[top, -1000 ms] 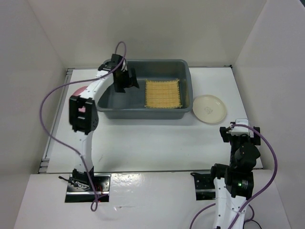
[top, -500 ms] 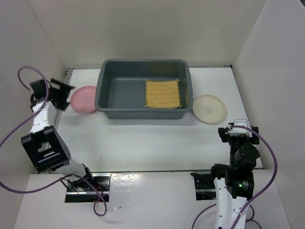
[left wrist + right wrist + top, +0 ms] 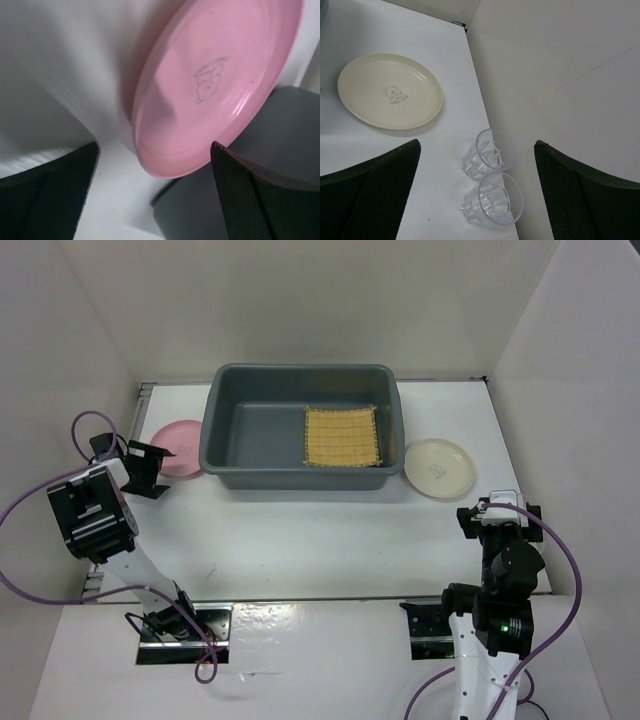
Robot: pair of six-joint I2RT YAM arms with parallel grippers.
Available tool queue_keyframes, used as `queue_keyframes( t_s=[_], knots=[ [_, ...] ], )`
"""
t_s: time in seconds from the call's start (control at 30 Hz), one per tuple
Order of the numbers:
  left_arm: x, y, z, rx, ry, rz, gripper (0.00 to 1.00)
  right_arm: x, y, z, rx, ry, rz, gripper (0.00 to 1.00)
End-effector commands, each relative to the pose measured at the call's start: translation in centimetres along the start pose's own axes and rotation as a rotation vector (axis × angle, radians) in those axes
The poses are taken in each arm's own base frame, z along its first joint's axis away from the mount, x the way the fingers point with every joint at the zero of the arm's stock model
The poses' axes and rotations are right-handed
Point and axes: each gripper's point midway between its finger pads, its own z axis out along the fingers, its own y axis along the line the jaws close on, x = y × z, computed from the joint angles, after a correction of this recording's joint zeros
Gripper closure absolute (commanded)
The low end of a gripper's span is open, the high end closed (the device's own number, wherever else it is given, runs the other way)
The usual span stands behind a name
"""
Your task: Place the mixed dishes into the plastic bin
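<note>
The left gripper (image 3: 153, 472) and right gripper (image 3: 500, 513) are held wide open, empty. A round pink plate (image 3: 178, 448) is seen just beyond the left one, beside the dark grey plastic bin (image 3: 300, 478); a cream-white plate (image 3: 438, 467) is laid right of it, a yellow bamboo mat (image 3: 342, 436) inside.

Round pink plate (image 3: 215, 85), small printed figure at centre, on white table (image 3: 60, 60), rim just beside dark grey plastic bin (image 3: 282, 125). Black fingers (image 3: 45, 200) of left gripper (image 3: 154, 150) spread wide at both lower corners.
</note>
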Motion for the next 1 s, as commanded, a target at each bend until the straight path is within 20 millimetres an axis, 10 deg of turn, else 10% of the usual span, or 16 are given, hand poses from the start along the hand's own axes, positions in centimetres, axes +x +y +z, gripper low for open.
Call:
queue_keyframes(
  t_s=[0.0,0.3,0.73,0.87,0.97],
  knots=[
    [0.2,0.3,1.8,0.013,0.039,-0.022,0.0,-1.2,-0.7,0.0,0.035,-0.049,0.017,0.01],
    [-1.2,-0.3,3.3,0.023,0.018,-0.023,0.01,-1.1,-0.4,0.2,0.026,-0.053,0.017,0.01],
    [-0.6,-0.6,3.9,0.074,0.041,-0.043,0.63,-1.3,-0.3,0.0,0.021,-0.066,0.028,0.01],
    [-0.3,-0.5,3.6,0.067,0.056,-0.049,0.95,-1.3,-0.3,0.0,0.021,-0.066,0.028,0.01],
    [-0.9,-0.2,2.3,0.053,0.029,-0.065,1.0,-1.3,-0.3,0.0,0.021,-0.066,0.028,0.01]
  ],
)
